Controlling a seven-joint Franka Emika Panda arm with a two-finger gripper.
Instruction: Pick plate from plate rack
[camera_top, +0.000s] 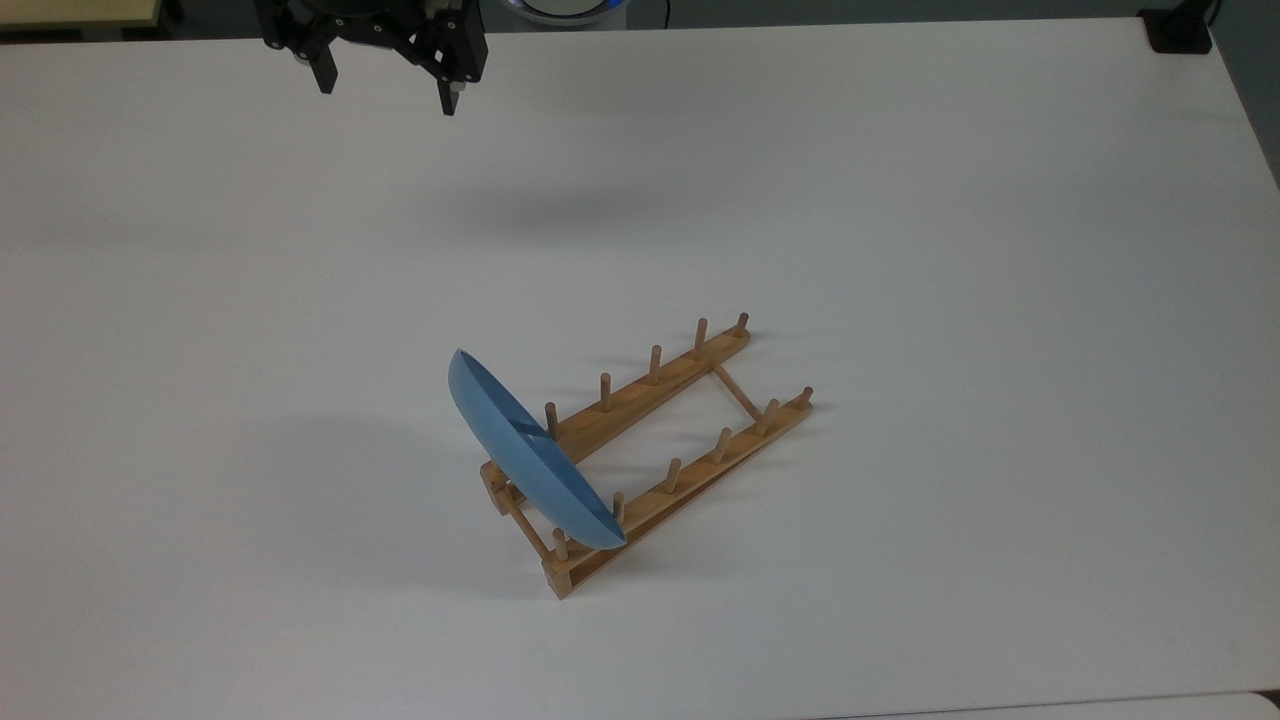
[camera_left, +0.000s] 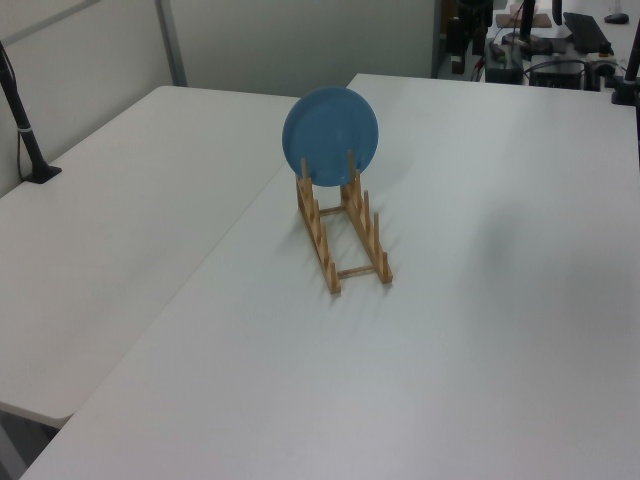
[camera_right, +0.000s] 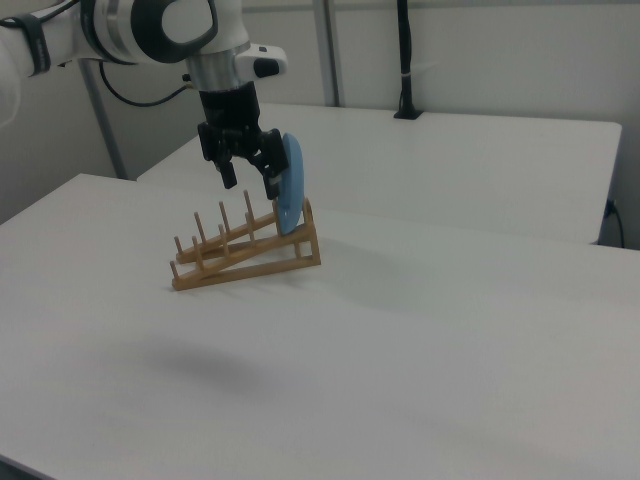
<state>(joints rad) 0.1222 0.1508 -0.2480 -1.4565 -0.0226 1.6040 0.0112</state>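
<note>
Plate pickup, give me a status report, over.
Gripper open, empty, high above the table, well clear of the rack. Plate on edge in the rack's end slot. Nothing between gripper and plate.

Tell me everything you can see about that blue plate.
The plate is round, shallow, glossy light blue, with a raised rim. It stands on edge, leaning slightly, in the end slot of the wooden plate rack, held between pegs. In the left view its round face shows whole. Nothing but the rack touches it; the gripper hangs open, apart from it.
</note>
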